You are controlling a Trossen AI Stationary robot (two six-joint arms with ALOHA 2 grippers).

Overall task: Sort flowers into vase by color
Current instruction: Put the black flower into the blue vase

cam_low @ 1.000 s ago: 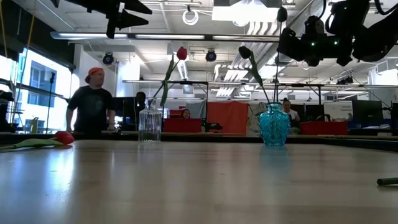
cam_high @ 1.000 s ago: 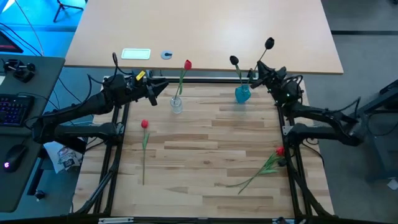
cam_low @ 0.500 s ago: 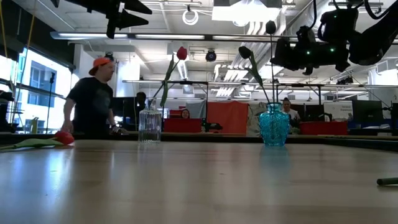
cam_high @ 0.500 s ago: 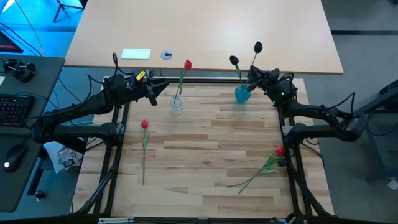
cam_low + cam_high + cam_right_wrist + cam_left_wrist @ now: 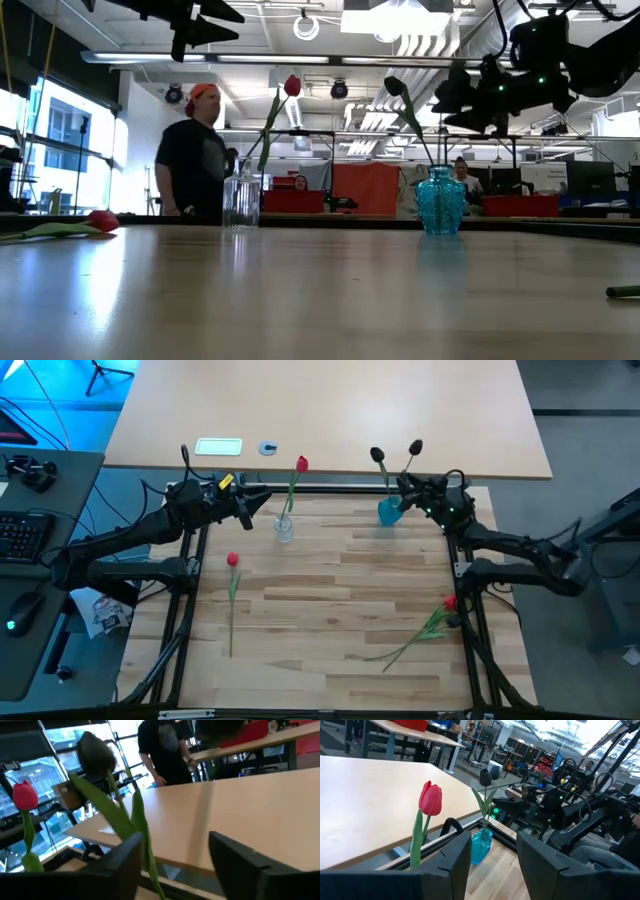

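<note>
A clear vase holds one red flower. The blue vase holds a black flower. A second black flower rises beside it, right at my right gripper, which hovers open just above the blue vase. In the right wrist view, the second black flower's stem stands between my open fingers, close to one of them. My left gripper waits open to the left of the clear vase. One red flower lies flat on the table's left. Another red flower lies near the right edge. My right gripper is open around the second black flower's stem, coming at it level from the table's right. The stem runs close past one finger; I cannot tell whether they touch.
A white card and a small round object lie on the far tabletop. Black frame rails run along the table's sides. A person walks in the room behind. Bare wood lies across the middle.
My right gripper has moved down and toward the table's left, onto the blue vase. The second black flower has come with it, and its head now stands lower and nearer the first black flower. The person behind has walked to the right.
</note>
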